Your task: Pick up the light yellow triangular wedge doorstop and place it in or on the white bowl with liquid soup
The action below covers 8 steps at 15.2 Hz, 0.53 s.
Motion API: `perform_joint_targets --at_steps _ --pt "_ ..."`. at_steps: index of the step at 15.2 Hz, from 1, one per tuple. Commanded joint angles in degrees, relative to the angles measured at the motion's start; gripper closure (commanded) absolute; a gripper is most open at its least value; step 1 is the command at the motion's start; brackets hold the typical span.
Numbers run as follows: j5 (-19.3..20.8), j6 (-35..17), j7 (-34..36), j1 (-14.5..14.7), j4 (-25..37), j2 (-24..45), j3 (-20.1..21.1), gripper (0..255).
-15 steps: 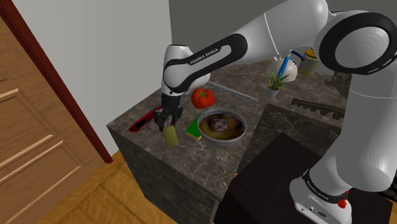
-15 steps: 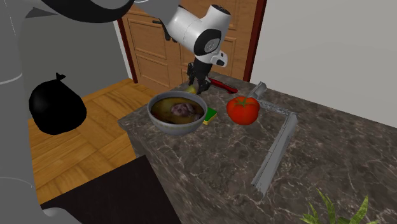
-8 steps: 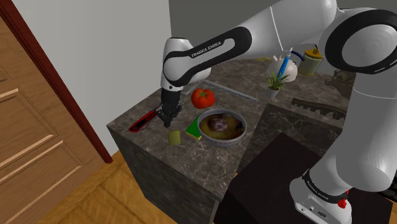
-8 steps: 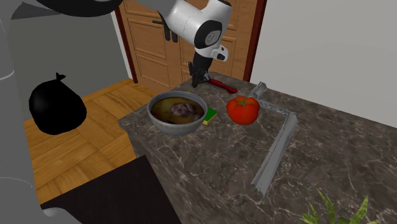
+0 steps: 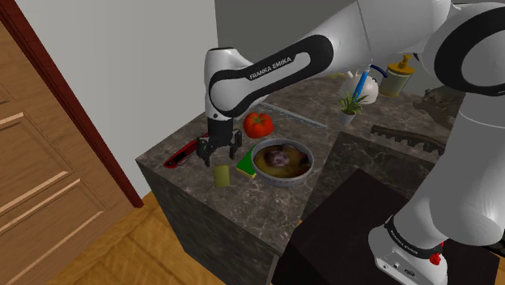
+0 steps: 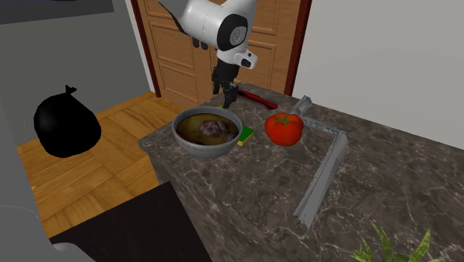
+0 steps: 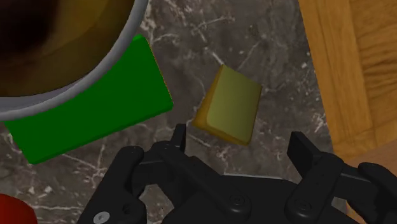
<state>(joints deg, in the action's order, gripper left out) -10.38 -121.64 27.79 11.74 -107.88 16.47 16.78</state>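
Wedge (image 5: 221,175) lost: a second ago it hung in the end effector (image 5: 219,150); now it lies on the bench (image 5: 251,204), at the shoulder view's left of the green sponge (image 5: 245,164), outside the bowl (image 5: 283,179). Fingers spread, empty, raised above it. Regrasp likely needed.

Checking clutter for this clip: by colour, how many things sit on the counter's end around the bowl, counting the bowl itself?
Red: 2 (tomato, red-handled tool)
Green: 1 (flat block)
Yellow: 1 (wedge doorstop)
Grey: 2 (bowl of soup, long metal object)
Total: 6
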Motion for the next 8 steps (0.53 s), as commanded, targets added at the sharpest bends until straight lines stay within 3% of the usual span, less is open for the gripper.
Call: perform_joint_targets --at_steps 1,8 --pt "1.4 0.5 5.2 1.2 -1.0 -0.5 -0.5 0" --pt "1.7 -4.0 5.4 1.9 -3.2 1.7 -0.4 0"
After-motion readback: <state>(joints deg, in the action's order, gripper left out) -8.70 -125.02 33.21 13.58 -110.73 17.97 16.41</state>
